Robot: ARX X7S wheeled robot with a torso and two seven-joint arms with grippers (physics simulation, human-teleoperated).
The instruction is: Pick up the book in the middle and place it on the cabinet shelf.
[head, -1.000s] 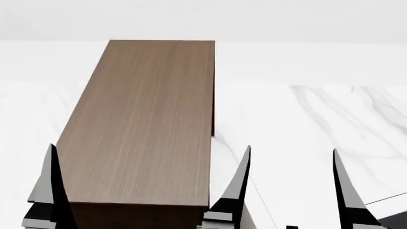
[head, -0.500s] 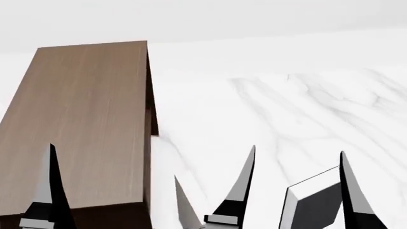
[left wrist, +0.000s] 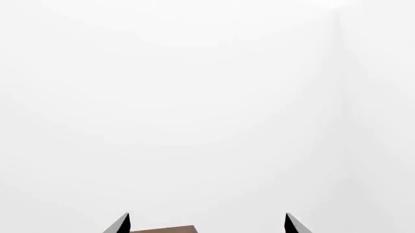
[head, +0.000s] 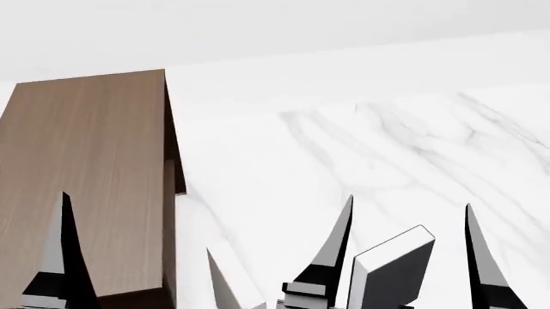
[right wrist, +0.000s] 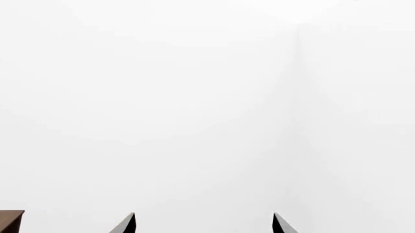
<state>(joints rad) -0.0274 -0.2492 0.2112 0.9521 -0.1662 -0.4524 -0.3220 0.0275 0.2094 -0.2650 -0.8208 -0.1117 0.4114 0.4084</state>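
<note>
Black fingers of the right gripper [head: 408, 257] are spread wide, with the book [head: 391, 273] seen between them, tilted, charcoal cover up, at the near edge of the marble worktop [head: 361, 161]; contact cannot be told. Left gripper [head: 138, 257] is likewise open over the cabinet shelf [head: 86, 180], toward the near left corner. Bare marble is left rightward and beyond for manoeuvring.

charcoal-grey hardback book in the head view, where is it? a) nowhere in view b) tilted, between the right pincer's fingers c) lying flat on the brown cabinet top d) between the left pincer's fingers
b: the charcoal-grey hardback book stands tilted between the right pincer fingers, well clear of the brown wood-grain cabinet.
</note>
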